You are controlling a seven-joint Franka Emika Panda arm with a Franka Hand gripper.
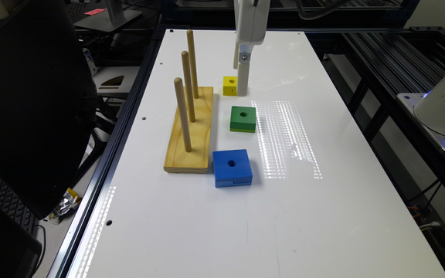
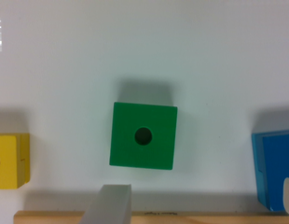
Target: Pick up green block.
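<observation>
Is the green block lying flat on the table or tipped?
Flat. The green block rests on the table, hole facing up; the wrist view shows its top face square-on.

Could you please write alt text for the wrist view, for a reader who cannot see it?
A green block, square with a round centre hole, lies flat on a white table, seen from straight above. A yellow block and a blue block sit at opposite edges of the picture. A grey gripper finger and a strip of the wooden peg base show along another edge.
</observation>
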